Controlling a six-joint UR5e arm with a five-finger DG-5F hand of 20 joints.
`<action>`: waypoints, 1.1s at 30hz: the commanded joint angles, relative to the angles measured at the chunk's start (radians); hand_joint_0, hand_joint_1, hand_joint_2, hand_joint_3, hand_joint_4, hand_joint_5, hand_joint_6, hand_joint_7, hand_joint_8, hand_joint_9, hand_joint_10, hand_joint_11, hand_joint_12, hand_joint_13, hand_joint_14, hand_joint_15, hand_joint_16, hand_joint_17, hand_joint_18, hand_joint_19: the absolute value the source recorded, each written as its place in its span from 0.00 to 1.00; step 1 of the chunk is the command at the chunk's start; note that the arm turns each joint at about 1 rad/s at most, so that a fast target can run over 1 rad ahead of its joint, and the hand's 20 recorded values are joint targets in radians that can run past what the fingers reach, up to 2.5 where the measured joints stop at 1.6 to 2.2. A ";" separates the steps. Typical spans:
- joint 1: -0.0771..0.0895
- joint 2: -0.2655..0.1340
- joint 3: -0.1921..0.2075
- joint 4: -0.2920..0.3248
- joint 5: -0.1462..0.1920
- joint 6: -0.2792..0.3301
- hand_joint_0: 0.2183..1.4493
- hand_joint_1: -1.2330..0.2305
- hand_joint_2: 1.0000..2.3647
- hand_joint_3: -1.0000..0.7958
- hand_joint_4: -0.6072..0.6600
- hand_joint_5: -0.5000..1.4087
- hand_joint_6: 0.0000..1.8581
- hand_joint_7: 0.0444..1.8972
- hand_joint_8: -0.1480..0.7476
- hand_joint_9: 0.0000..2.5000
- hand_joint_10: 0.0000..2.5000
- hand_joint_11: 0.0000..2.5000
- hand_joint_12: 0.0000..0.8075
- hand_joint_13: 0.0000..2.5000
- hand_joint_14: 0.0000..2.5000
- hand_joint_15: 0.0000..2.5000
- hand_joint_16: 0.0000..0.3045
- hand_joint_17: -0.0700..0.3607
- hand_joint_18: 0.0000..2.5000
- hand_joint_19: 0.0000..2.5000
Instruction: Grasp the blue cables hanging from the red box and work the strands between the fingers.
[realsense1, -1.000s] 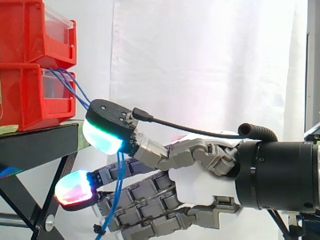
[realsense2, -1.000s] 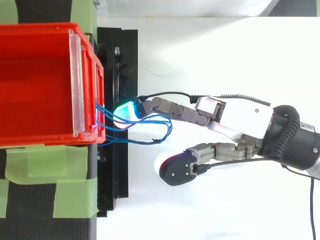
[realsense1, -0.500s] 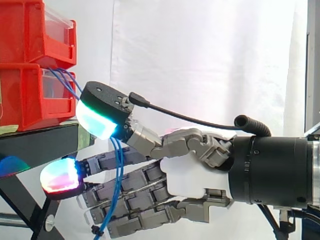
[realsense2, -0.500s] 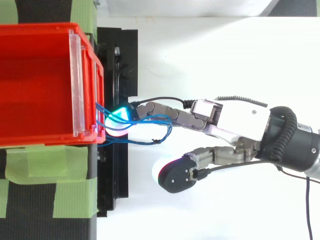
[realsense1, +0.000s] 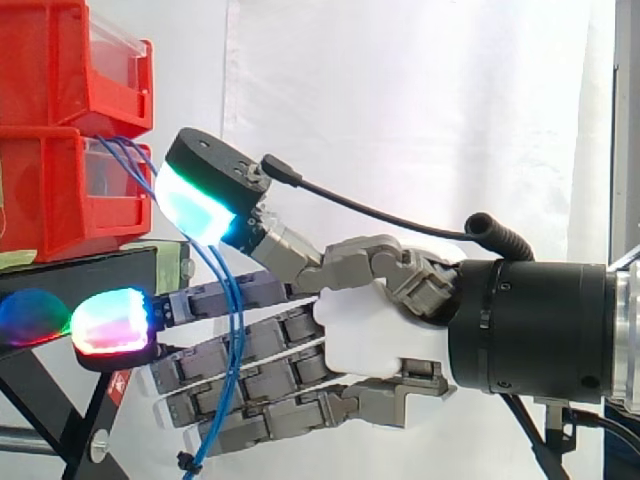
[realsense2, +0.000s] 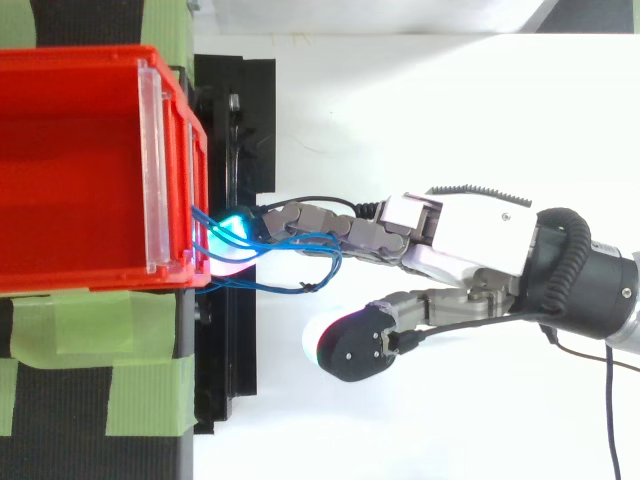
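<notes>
Thin blue cables (realsense1: 140, 170) leave the front of the lower red box (realsense1: 50, 190) and hang down across the hand's fingers. The hand (realsense1: 370, 340) reaches in from the right with its fingers straight, pointing at the box. Its thumb pad (realsense1: 195, 205) glows green and is raised above the fingers, apart from them, and the strands run down between the two. One fingertip pad (realsense1: 110, 322) glows red beside the stand. From above, the cable loops (realsense2: 262, 288) drape over the fingers, whose cyan tip (realsense2: 235, 222) is at the box (realsense2: 80, 170) front.
A second red bin (realsense1: 60, 60) is stacked on the lower one. Both rest on a black stand (realsense1: 80, 285) with slanted legs below. Green tape (realsense2: 90, 340) covers the stand's top beside the box. A white curtain hangs behind.
The hand has moved left toward the box and risen a little. Its thumb has lifted higher, and the fingertips now reach the box front with the strands lying further up the fingers.
</notes>
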 joint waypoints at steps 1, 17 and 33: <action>-0.002 0.005 0.000 0.002 -0.010 0.001 0.40 0.51 0.00 0.00 0.65 0.10 0.00 0.34 0.59 0.10 0.00 0.12 0.52 0.02 0.00 0.08 0.24 0.55 0.03 0.07; -0.012 0.010 0.000 0.002 -0.019 0.001 0.40 0.49 0.00 0.00 0.67 0.13 0.00 0.34 0.66 0.23 0.00 0.24 0.55 0.14 0.00 0.11 0.24 0.54 0.09 0.04; -0.012 0.010 0.000 0.002 -0.019 0.001 0.42 0.48 0.00 0.00 0.70 0.18 0.00 0.35 0.69 0.35 0.01 0.48 0.65 0.36 0.01 0.34 0.24 0.54 0.35 0.18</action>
